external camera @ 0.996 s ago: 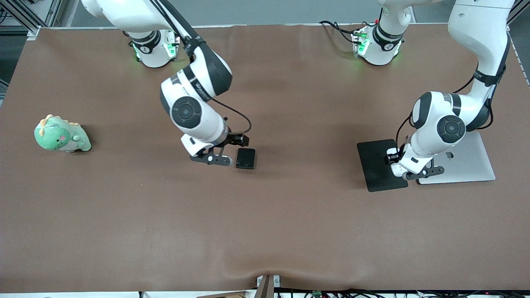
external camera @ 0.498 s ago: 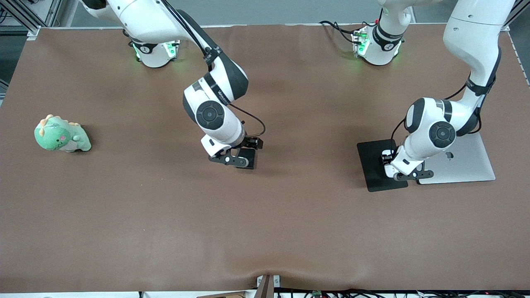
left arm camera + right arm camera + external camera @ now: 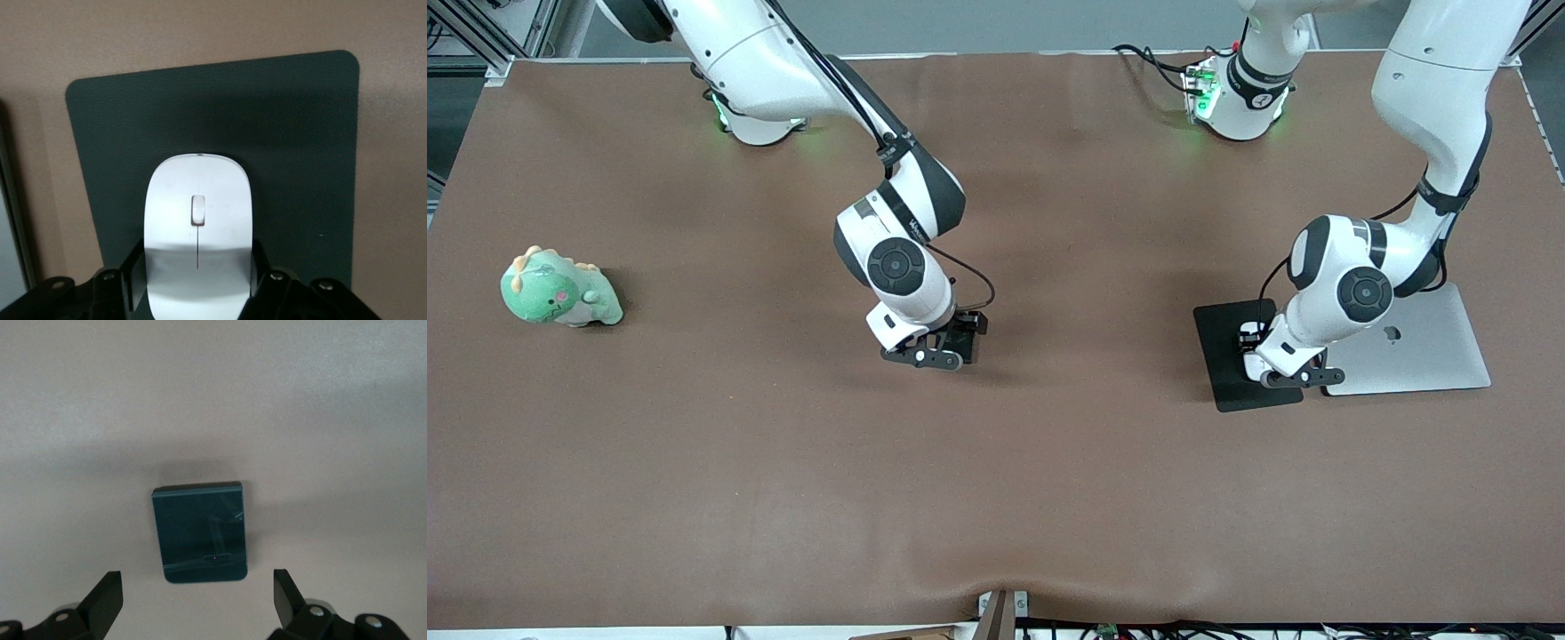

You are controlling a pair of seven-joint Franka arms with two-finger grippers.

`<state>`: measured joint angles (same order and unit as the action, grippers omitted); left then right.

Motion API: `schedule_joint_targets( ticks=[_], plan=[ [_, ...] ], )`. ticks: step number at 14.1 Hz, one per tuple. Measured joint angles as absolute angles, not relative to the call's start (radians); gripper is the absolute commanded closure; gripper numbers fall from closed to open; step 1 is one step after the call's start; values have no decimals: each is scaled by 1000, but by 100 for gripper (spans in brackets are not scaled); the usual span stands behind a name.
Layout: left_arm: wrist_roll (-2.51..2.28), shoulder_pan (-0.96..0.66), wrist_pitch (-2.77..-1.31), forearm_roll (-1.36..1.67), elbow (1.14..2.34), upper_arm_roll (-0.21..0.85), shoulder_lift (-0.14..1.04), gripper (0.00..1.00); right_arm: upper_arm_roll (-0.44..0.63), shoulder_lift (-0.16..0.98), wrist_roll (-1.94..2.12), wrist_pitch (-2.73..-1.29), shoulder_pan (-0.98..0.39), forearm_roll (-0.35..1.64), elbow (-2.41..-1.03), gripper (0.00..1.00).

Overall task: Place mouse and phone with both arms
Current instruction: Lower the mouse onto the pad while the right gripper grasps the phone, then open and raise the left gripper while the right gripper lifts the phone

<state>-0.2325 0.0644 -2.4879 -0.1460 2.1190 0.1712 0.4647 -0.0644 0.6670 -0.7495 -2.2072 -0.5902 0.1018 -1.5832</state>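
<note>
Mouse [image 3: 198, 233] sat clamped in the left gripper [image 3: 197, 283] over the black pad [image 3: 300, 147], frame centre; lowering flat would suit. Right gripper [image 3: 197, 603] hung wide open over the phone [image 3: 200, 533]; centring would help.

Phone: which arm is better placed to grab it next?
Right. The right gripper hangs open directly over the phone on the table. The left gripper is shut on the mouse above the black pad.
</note>
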Motion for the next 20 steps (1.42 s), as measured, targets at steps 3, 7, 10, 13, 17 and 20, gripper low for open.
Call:
schedule_joint_targets(
  ticks=[3, 7, 10, 13, 17, 20],
  plan=[
    [-234, 64, -2490, -146, 2119, 188, 466, 0, -64, 698, -749, -2246, -591, 99, -1583, 0],
    [-235, 67, -2494, -146, 2112, 189, 466, 0, -63, 724, -749, -2269, -592, 95, -1583, 0],
    [-235, 68, -2448, -146, 2052, 189, 426, 0, -63, 741, -751, -2302, -592, 95, -1584, 0],
    [-235, 68, -2178, -146, 1886, 189, 352, 0, -64, 756, -757, -2322, -595, 94, -1584, 0],
    [-227, 71, -1854, -146, 1593, 186, 310, 0, -64, 771, -761, -2343, -599, 92, -1584, 0],
    [-219, 74, -1697, -146, 1461, 179, 278, 0, -64, 773, -762, -2347, -600, 91, -1586, 0]
  ],
)
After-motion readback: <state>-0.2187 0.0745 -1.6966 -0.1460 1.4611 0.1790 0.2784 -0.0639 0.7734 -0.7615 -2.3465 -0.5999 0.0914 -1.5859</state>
